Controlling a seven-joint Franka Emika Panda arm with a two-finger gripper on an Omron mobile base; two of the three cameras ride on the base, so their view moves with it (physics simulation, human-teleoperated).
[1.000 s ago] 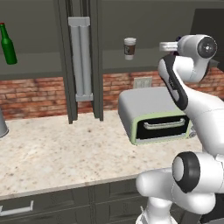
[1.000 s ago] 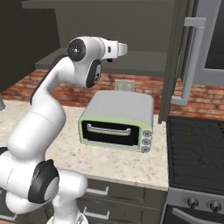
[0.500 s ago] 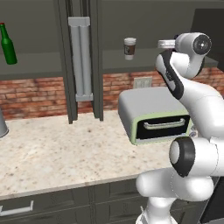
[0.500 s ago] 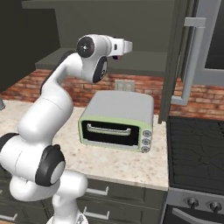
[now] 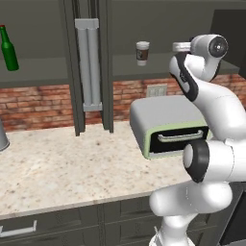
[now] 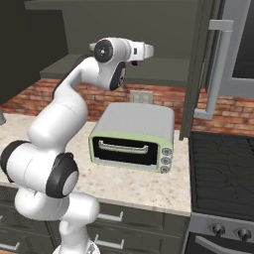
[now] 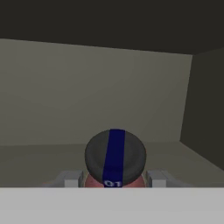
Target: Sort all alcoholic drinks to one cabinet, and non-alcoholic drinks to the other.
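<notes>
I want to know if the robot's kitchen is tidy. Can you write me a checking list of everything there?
Surface: speckled counter, no spills seen.
Job's things: green bottle upright on one cabinet's shelf; coffee cup upright on the other cabinet's shelf; small dark-capped bottle between the fingers.
Clutter: toaster oven on the counter; grey canister at the picture's edge.
Grippers: hand shut on the small dark-capped bottle, inside a cabinet.
Cables: nothing seen.
Surroundings: brick wall; stove beside the counter.

Coffee cup (image 5: 142, 52) stands on cabinet shelf (image 5: 158, 72); toaster oven (image 5: 168, 126) on counter (image 5: 62, 163).
</notes>
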